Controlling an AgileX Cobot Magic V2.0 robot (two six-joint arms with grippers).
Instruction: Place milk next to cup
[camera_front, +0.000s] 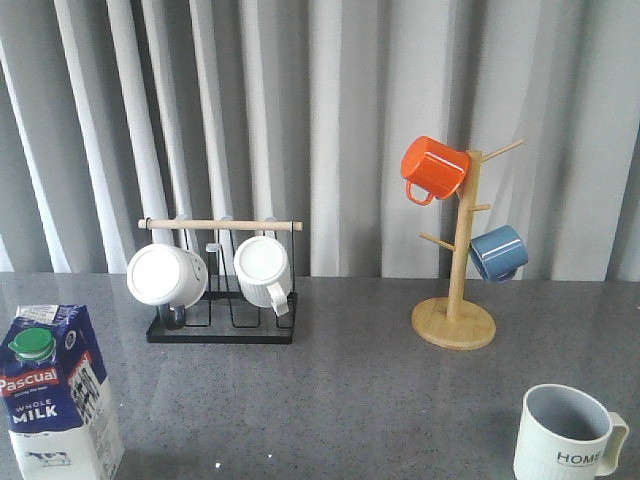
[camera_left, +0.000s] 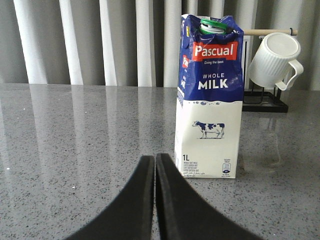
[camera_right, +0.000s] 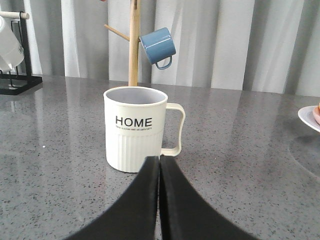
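The milk (camera_front: 55, 400) is standing upright at the near left corner of the grey table (camera_front: 350, 400), its green cap (camera_front: 32, 345) in place and its printed face turned toward the left arm. We are finding the cup (camera_front: 568, 435), the ribbed mug lettered "HOME", upright at the near right corner, well apart from the carton, so we are judging the placement as not yet begun.

The left gripper (camera_left: 154, 162) is sitting low and just short of the carton, slightly off to one side of it, with its fingers pressed together and holding nothing. The right gripper (camera_right: 159, 162) is likewise clenched and empty, facing the cup's front with the handle (camera_right: 175, 130) off to the side.

We are reading this as a start posture: each arm is facing the object on its own side. In our judgement the left arm is the one to carry, and its fingers must part before reaching round the carton's body.

Behind, the black rack (camera_front: 222, 320) with white mugs and the wooden mug tree (camera_front: 455, 320) are standing clear of the near strip between carton and cup.
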